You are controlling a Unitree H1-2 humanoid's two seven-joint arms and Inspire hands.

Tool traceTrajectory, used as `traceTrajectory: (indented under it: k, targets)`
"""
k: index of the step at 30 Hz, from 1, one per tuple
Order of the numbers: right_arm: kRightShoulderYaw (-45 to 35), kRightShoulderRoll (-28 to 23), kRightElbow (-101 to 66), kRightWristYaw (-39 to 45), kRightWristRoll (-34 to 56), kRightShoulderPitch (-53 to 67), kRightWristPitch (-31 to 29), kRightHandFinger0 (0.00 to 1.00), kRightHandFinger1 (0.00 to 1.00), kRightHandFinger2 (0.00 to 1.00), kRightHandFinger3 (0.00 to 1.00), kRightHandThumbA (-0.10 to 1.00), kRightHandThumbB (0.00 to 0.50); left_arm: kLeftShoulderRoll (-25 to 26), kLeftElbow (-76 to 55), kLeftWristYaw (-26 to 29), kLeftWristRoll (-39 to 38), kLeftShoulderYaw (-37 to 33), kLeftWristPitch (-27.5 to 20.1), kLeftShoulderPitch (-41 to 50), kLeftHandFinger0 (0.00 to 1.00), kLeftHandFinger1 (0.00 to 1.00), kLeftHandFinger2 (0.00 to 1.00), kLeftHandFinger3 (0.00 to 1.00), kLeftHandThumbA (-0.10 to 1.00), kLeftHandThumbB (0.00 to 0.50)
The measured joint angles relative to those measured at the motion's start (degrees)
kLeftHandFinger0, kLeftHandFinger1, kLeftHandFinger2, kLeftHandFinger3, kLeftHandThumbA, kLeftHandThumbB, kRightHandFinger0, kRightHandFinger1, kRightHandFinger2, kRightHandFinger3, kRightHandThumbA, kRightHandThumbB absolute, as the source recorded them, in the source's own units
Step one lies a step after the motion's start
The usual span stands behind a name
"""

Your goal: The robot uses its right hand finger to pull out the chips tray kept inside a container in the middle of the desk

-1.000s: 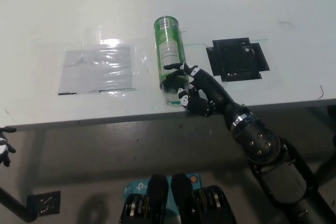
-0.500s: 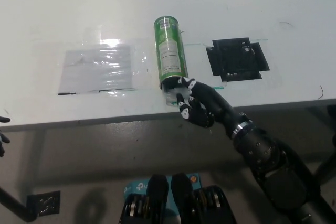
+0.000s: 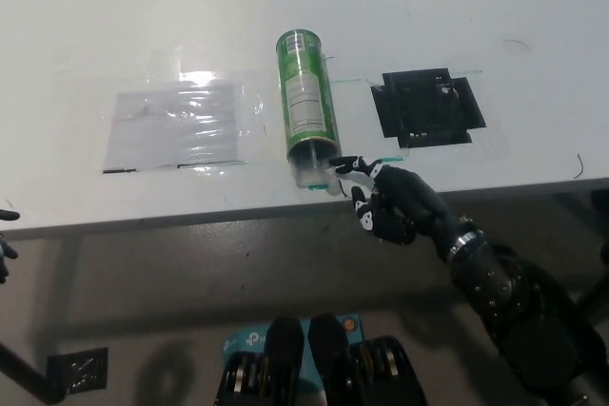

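The green container (image 3: 307, 106) lies on its side on the counter (image 3: 476, 7), its open mouth toward the near edge, just left of the right hand (image 3: 390, 204). One of that hand's fingers (image 3: 345, 166) reaches toward the clear chips tray (image 3: 319, 178) showing at the mouth, the others curled together; whether it touches is unclear. Only a tip of the left hand (image 3: 5, 252) shows far to the left below the counter, so I cannot tell its state.

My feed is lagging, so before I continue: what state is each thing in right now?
Can: lying on its side, open end toward the desk's near edge.
Tray: clear, sticking a little out of the can's mouth.
Right hand: at the desk edge, one finger stretched to the tray.
Left hand: only a sliver shows at the picture's left edge; state unclear.
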Motion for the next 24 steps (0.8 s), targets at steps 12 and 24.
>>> traceTrajectory:
  k: [12, 24]
  targets:
    - [2.76, 2.19, -1.37, -0.53, -2.77, 1.98, -1.08, 0.00, 0.07, 0.88, 0.94, -0.10, 0.172, 0.07, -0.34, -0.01, 0.06, 0.08, 0.09, -0.31, 0.26, 0.24, 0.29, 0.50, 0.18, 0.000]
    - [2.83, 2.52, -1.84, -0.69, -3.91, 2.16, -1.09, 0.12, 0.17, 0.88, 0.95, -0.10, 0.177, 0.09, -0.75, -0.02, -0.03, 0.16, 0.18, -0.31, 0.26, 0.21, 0.25, 0.49, 0.18, 0.000]
